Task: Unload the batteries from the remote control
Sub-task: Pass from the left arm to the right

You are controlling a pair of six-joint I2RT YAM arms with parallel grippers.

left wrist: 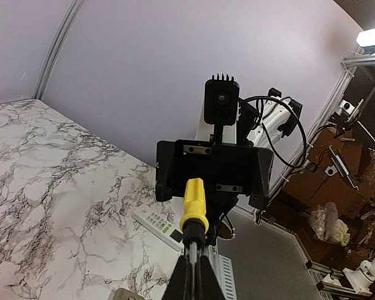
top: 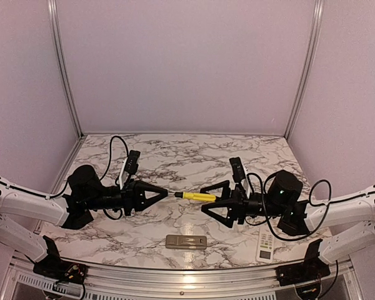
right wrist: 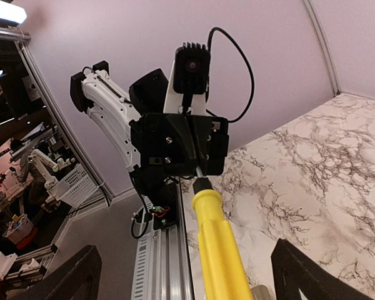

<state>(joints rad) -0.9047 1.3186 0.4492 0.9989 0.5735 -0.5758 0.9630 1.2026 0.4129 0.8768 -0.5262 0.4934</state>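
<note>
Screwdriver [top: 197, 197] held level in mid-air between the two arms, above the marble table [top: 194, 156].
Left gripper [top: 166, 194] is clamped on its metal shaft. The yellow handle points into the right gripper [top: 204, 199], whose fingers [right wrist: 75, 278] stand wide on either side of the handle without touching it. A grey remote [top: 186, 241] lies near the table's front edge, and a white remote [top: 265, 245] lies buttons-up beside the right arm. Batteries cannot be made out in any view.
</note>
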